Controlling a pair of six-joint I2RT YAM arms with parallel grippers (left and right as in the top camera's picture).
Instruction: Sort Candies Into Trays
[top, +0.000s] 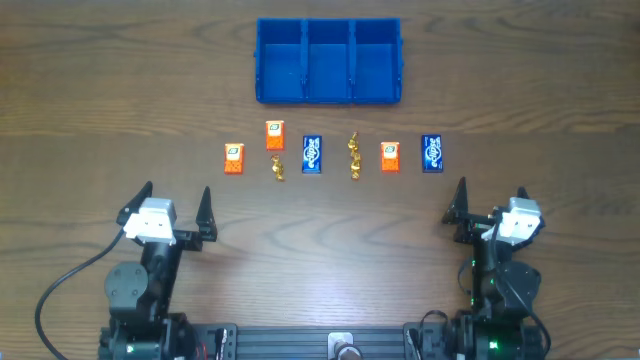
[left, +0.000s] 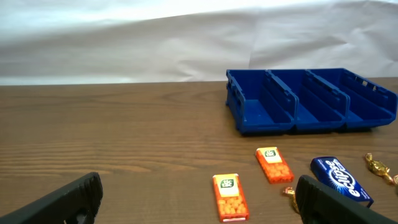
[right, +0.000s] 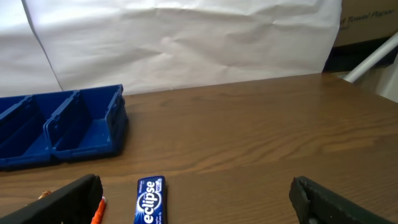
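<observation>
A blue tray (top: 328, 60) with three compartments stands at the back of the table, also visible as the tray (left: 311, 99) and the tray (right: 62, 124) in the wrist views. In front of it lie three orange candy boxes (top: 233, 158) (top: 274, 135) (top: 389, 156), two blue packs (top: 312, 153) (top: 432, 152) and small gold-wrapped candies (top: 279, 167) (top: 354, 154). My left gripper (top: 174, 212) is open near the front left, holding nothing. My right gripper (top: 490, 205) is open near the front right, also holding nothing. An orange box (left: 229, 196) and a blue pack (right: 149, 200) lie ahead of the fingers.
The brown wooden table (top: 100, 100) has free room on both sides of the tray and between the candies and the arms. A white sheet (left: 124, 43) hangs behind the table's far edge.
</observation>
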